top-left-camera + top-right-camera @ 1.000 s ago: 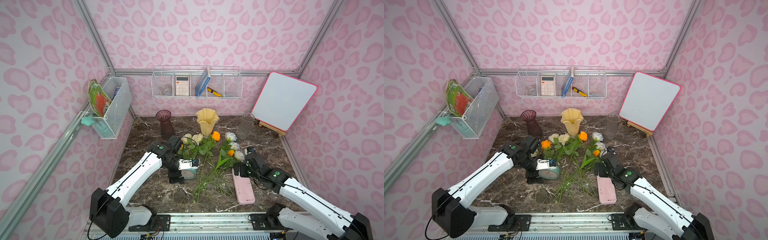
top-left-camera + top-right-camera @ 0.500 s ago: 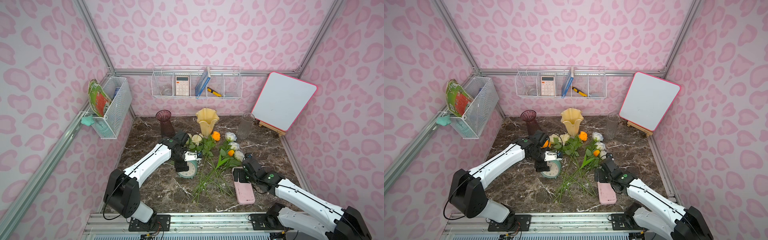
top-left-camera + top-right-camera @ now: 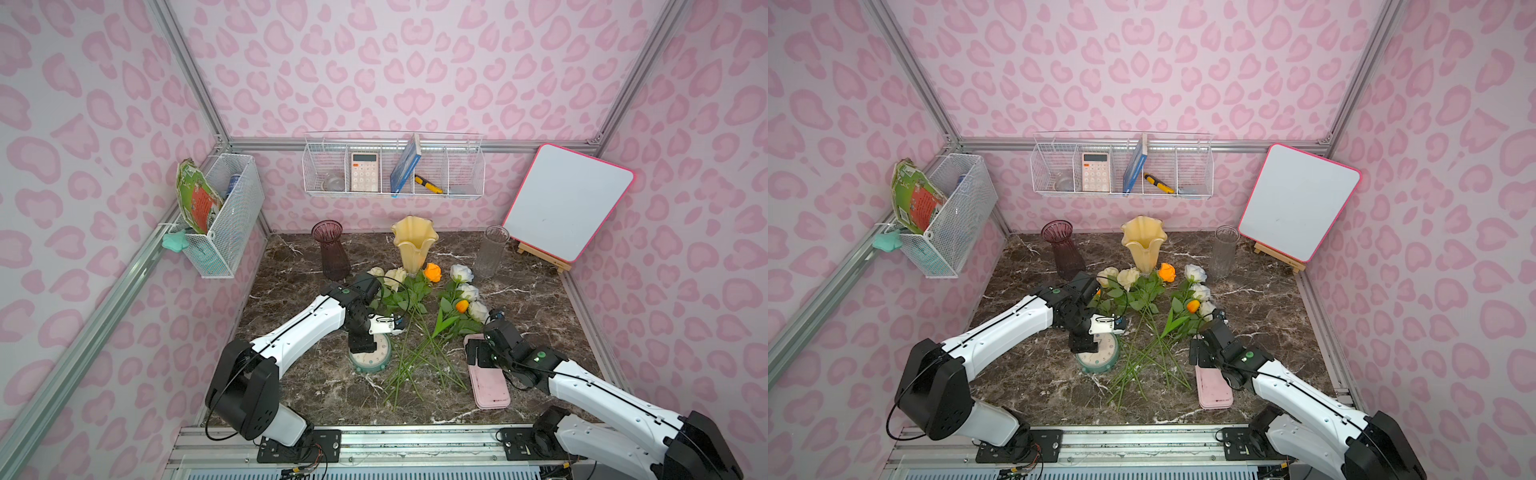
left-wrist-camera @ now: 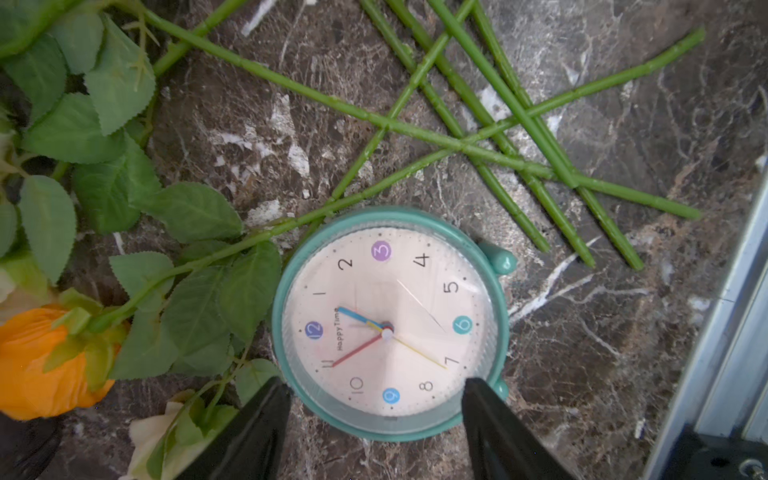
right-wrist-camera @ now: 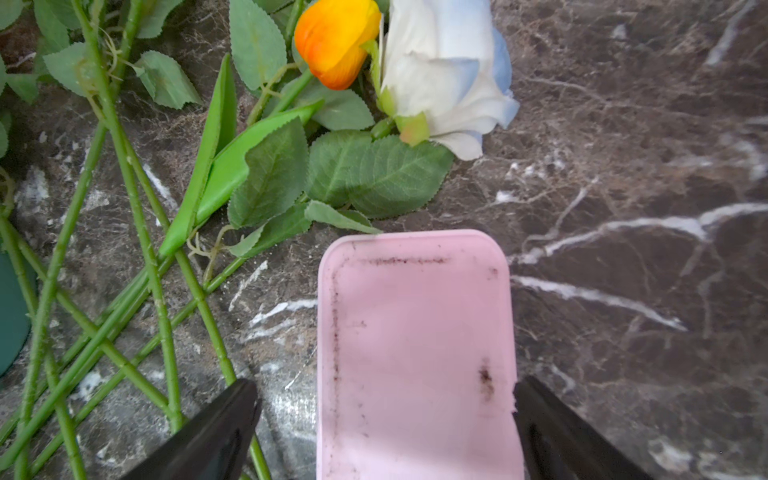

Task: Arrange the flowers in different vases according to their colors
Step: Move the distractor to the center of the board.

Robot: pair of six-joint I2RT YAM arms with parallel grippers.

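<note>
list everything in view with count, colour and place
purple vase: one, dark purple, back left
yellow vase: one, creamy yellow, back centre
clear vase: one, clear glass, back right
orange flowers: three, orange, central heap
white roses: three, white-blue, heap's right side
cream roses: at least two, cream, heap's left side
clock: one, teal, front left of heap
pink case: one, pink, front right of heap
whiteboard: one, white, pink edge, back right
wire baskets: two, white, back and left walls
calculator: one, white, back basket
blue book: one, blue, back basket
left gripper: one, black, open astride the clock
right gripper: one, black, open over the pink case
</note>
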